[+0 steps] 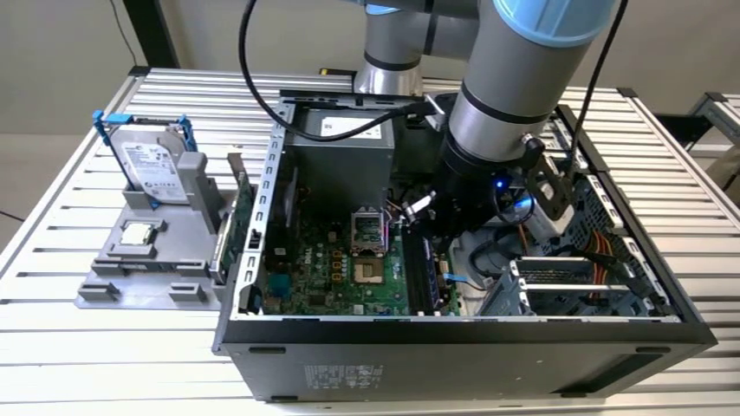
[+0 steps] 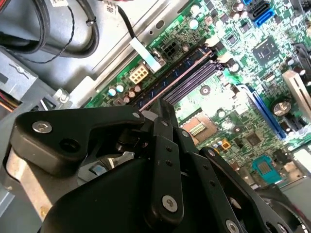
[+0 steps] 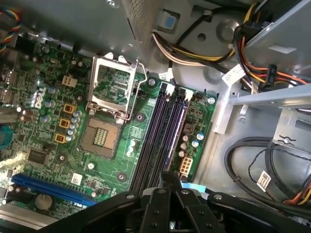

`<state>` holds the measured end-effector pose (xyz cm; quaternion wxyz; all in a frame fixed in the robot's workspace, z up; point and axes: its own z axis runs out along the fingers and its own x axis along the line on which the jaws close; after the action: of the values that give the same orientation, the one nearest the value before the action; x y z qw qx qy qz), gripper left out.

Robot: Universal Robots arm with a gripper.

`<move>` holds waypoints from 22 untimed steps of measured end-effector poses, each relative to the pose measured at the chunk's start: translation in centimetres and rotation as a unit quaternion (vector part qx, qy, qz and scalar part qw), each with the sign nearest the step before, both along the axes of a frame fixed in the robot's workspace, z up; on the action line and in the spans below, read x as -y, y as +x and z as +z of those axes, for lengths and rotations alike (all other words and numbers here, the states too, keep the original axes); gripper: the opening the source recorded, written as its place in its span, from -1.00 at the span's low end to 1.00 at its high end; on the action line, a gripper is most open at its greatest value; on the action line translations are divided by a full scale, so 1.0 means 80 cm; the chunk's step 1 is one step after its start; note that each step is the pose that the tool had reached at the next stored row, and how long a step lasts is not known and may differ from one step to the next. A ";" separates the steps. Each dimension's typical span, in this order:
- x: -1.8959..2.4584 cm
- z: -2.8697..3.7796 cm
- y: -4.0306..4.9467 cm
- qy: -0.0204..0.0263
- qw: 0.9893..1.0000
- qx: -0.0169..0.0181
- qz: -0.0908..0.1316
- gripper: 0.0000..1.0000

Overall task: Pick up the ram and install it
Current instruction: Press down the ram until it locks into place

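Slatted metal table (image 1: 69, 347), carrying everything around the pincer. Open computer case (image 1: 463, 355) lying on its side, with the pincer reaching down into it. Robot arm (image 1: 521, 78), rising from the pincer towards the back of the table. Green motherboard (image 1: 335, 277) on the case floor, directly beneath the pincer and showing in both wrist views (image 2: 243, 87) (image 3: 53, 121). Grey parts holder (image 1: 139, 269) on the table outside the case, well apart from the pincer on the exterior view's left. Silver hard drive (image 1: 156, 169) in a blue bracket, standing upright on that holder. Pincer (image 1: 445, 238) (image 2: 165, 107) (image 3: 168, 175), its tip poised just over one end of the bank of memory slots (image 3: 163, 131); it is closed. The ram (image 2: 177, 73), a long narrow bluish strip lying along the slot bank and running away from the pincer's tip; whether the pincer touches it, or whether it is fully seated, cannot be told. Bare processor socket (image 3: 99, 138) beside the slots, near the pincer. Small square silver chip (image 1: 139, 232) on the grey holder, far from the pincer.
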<state>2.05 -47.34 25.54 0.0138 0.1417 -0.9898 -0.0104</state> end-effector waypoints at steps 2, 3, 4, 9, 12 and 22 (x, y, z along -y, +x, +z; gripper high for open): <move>0.0000 0.0000 0.000 0.000 1.000 0.000 0.009 -1.00; 0.0000 0.0000 0.000 0.000 1.000 0.000 0.014 -1.00; 0.0000 0.0000 0.000 0.000 1.000 0.000 0.018 -1.00; -0.0001 0.0000 0.000 0.000 0.999 0.000 0.040 -1.00; -0.0002 -0.0001 0.000 0.000 0.999 0.000 0.052 -1.00; -0.0003 -0.0001 0.000 0.000 0.997 0.000 0.083 -1.00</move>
<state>2.05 -47.31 25.53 0.0146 0.2232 -0.9746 -0.0092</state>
